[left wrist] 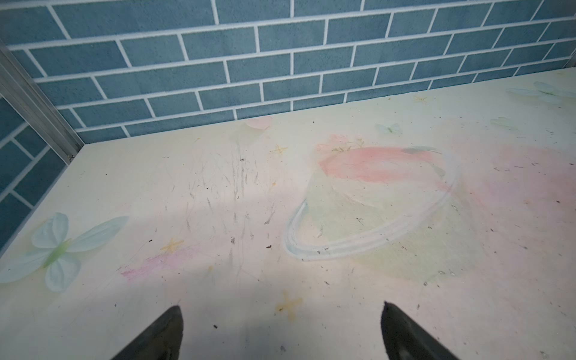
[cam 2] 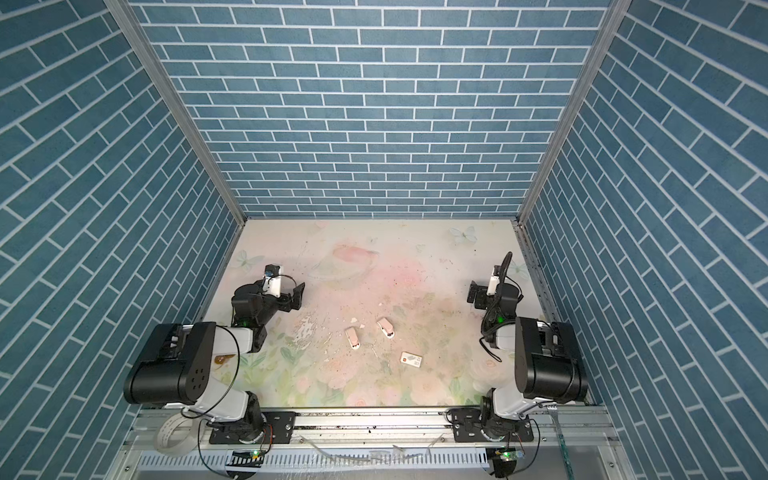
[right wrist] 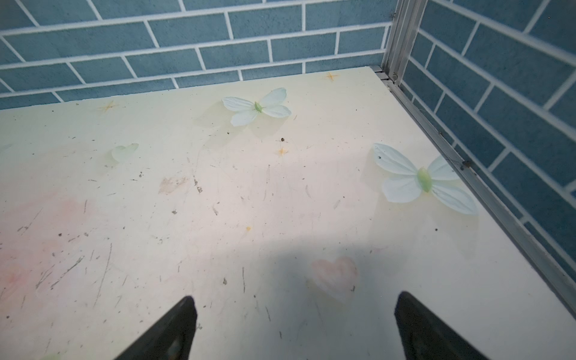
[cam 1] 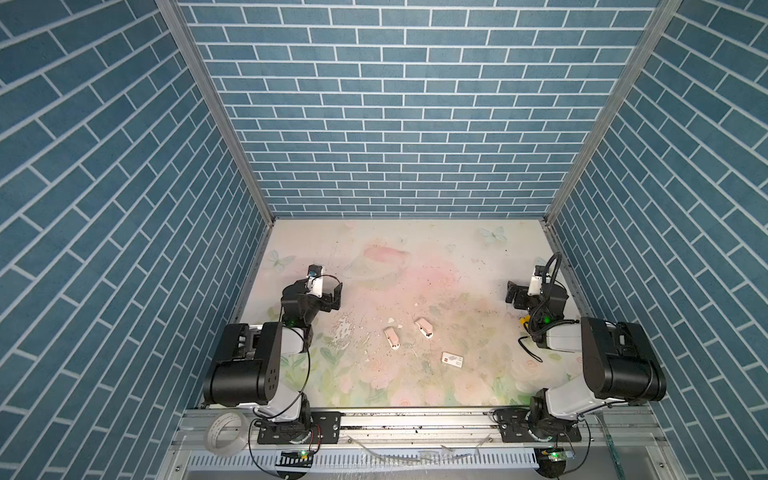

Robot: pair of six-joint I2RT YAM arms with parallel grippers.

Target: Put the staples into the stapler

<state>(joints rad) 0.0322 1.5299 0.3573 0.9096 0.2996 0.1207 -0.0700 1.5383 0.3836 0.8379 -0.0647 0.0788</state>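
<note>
Two small pale pink-and-white staplers lie mid-table in both top views, one (cam 1: pixel 392 337) (cam 2: pixel 353 337) left of the other (cam 1: pixel 424 327) (cam 2: pixel 386 327). A white sleeve with a red mark (cam 1: pixel 452 359) (cam 2: pixel 410 359) lies to their front right. The staples are hidden from view. My left gripper (cam 1: pixel 337 291) (left wrist: pixel 280 307) hovers open at the left, well behind the staplers. My right gripper (cam 1: pixel 512 293) (right wrist: pixel 294 296) hovers open at the far right. Both wrist views show only bare printed tabletop between the fingertips.
Blue brick-pattern walls close in the table on three sides, with metal posts at the back corners. A small white scrap (cam 1: pixel 391 320) lies just behind the left stapler. A roll of tape (cam 1: pixel 225 428) rests on the front rail beside the left arm's base.
</note>
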